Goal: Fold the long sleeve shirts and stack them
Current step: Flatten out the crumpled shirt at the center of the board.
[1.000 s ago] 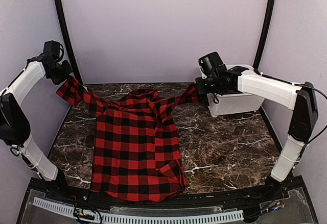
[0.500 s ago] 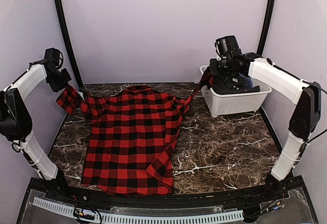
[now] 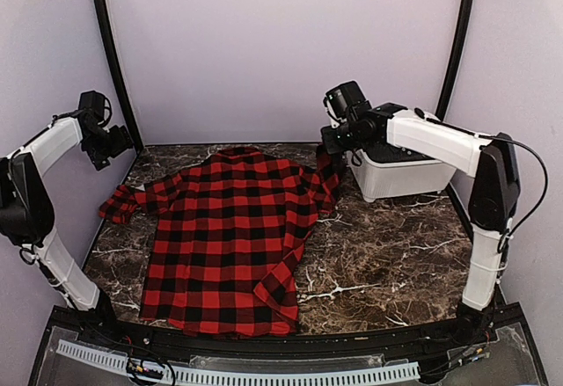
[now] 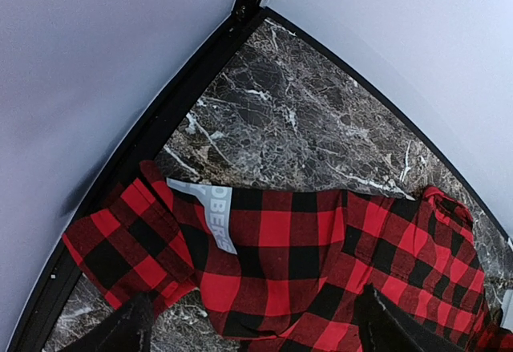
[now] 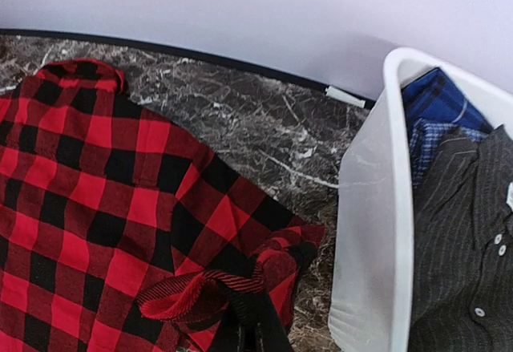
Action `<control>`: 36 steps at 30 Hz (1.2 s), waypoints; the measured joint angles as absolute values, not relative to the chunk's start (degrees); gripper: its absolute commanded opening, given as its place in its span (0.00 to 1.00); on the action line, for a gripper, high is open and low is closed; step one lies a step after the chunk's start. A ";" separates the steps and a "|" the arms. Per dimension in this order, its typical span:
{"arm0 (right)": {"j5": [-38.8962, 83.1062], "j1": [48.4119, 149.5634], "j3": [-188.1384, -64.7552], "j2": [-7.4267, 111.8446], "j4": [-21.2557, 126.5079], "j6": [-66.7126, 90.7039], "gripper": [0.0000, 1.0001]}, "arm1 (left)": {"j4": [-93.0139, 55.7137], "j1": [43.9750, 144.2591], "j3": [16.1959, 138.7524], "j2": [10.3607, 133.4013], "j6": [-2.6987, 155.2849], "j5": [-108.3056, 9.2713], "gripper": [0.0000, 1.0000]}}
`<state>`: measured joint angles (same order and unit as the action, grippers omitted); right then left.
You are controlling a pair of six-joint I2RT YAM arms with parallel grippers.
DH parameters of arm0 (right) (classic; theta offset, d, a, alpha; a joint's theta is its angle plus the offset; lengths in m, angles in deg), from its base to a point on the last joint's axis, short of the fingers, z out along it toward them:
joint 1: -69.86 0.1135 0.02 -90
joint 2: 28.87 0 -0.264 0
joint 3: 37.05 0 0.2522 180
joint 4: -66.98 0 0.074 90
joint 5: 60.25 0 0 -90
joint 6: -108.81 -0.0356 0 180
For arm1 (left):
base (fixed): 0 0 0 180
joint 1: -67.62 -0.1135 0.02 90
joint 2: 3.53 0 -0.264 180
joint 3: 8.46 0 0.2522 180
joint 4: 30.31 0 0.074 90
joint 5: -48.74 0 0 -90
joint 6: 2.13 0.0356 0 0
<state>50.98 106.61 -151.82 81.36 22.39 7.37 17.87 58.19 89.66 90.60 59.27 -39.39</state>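
Observation:
One long sleeve shirt [image 3: 233, 232], red-and-black check flannel, lies spread on the marble table, collar toward the back wall. My left gripper [image 3: 113, 147] hangs open above the table's back left corner. Its left sleeve [image 3: 123, 203] lies loose on the table below. In the left wrist view the gripper [image 4: 256, 324] stands wide open over that cuff [image 4: 144, 240], which carries a grey label [image 4: 212, 212]. My right gripper [image 3: 332, 146] is shut on the right sleeve's cuff [image 5: 200, 292], just left of the tub; the right wrist view shows this gripper [image 5: 258, 324] pinching the rolled cuff.
A white plastic tub [image 3: 405, 178] stands at the back right, its wall [image 5: 369, 232] close beside the right gripper. Inside it lie a blue plaid shirt [image 5: 437, 103] and a dark striped shirt [image 5: 465, 232]. Black frame posts and purple walls close in the back corners.
My left gripper opened and the left sleeve dropped onto the table. The right arm swung left from over the tub, carrying the right sleeve's cuff down toward the shirt.

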 measured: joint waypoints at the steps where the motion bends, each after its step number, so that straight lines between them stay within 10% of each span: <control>1: 50.54 106.68 -151.85 82.48 22.24 7.26 0.05 | 17.82 58.40 89.42 90.08 59.32 -39.43 0.90; 16: 47.11 107.47 -145.90 87.29 22.06 1.90 0.72 | 14.44 74.01 79.67 77.20 59.08 -42.56 0.91; 36: 34.67 121.65 -133.27 83.05 33.89 -9.13 0.56 | 2.39 87.78 59.83 79.45 51.49 -53.31 0.91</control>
